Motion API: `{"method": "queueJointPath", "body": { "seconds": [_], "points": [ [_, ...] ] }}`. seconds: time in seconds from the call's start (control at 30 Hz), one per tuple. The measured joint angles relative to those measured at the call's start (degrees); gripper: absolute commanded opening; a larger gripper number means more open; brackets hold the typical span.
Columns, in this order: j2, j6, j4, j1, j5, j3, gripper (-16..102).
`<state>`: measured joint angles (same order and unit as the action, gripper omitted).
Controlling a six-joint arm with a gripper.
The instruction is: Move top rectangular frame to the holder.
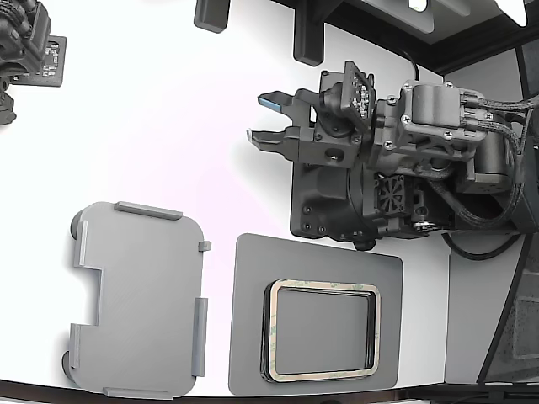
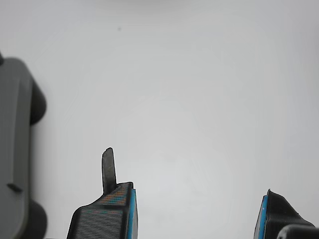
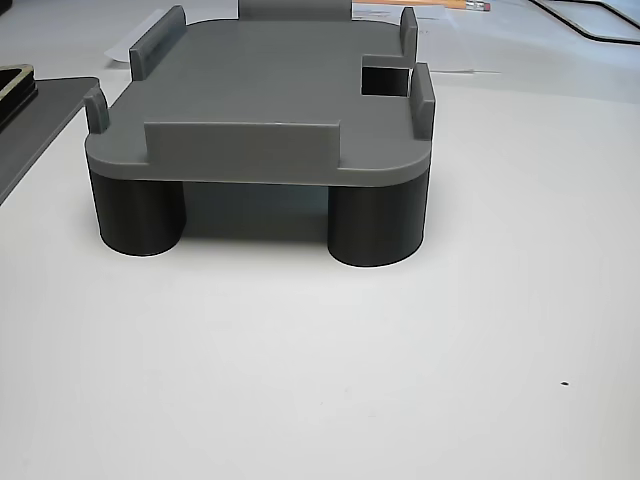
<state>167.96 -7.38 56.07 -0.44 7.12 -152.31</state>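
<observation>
A robot arm's claw (image 1: pixel 268 118) hangs open over a white desk (image 1: pixel 168 109), its two fingers spread apart with nothing between them. In the exterior view the fingers point toward that view's left, over bare desk surface. The top rectangular frame (image 1: pixel 322 289), beige-tan with dark edges, lies on a stack of similar frames on a darker grey flat mat (image 1: pixel 253 337) near the lower edge of the exterior view, below the arm's body and apart from the claw. The claw touches neither the stack nor the mat.

The holder (image 1: pixel 139 299), a light grey plate with raised tabs along its edges and a stepped notch, sits just beside the mat on the exterior view's left, with no frame on its top. The other view shows the holder (image 3: pixel 270 90) raised on dark round legs (image 3: pixel 375 225), with a corner of the mat (image 3: pixel 30 120) at its side.

From the wrist view, blue-lined fingertips (image 2: pixel 119 209) frame plain white desk (image 2: pixel 189 99), and one edge of the holder (image 2: pixel 12 149) shows at the side, well clear of the fingers.
</observation>
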Motion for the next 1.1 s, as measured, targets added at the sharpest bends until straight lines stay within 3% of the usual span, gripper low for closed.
{"method": "queueJointPath", "body": {
  "seconds": [0.1, 0.27, 0.53, 0.9, 1.1],
  "points": [
    [-0.97, 1.49, -1.32, 0.00, -0.62, 0.97, 100],
    [-0.09, 3.87, -9.76, 0.00, -0.97, 3.08, 100],
    [-0.09, 3.96, -11.25, 1.41, -2.64, 1.14, 100],
    [-21.62, -17.05, 7.03, 30.67, 16.26, 23.99, 100],
    [-31.73, -32.87, 17.31, 48.87, 18.19, 31.03, 100]
  ]
}}
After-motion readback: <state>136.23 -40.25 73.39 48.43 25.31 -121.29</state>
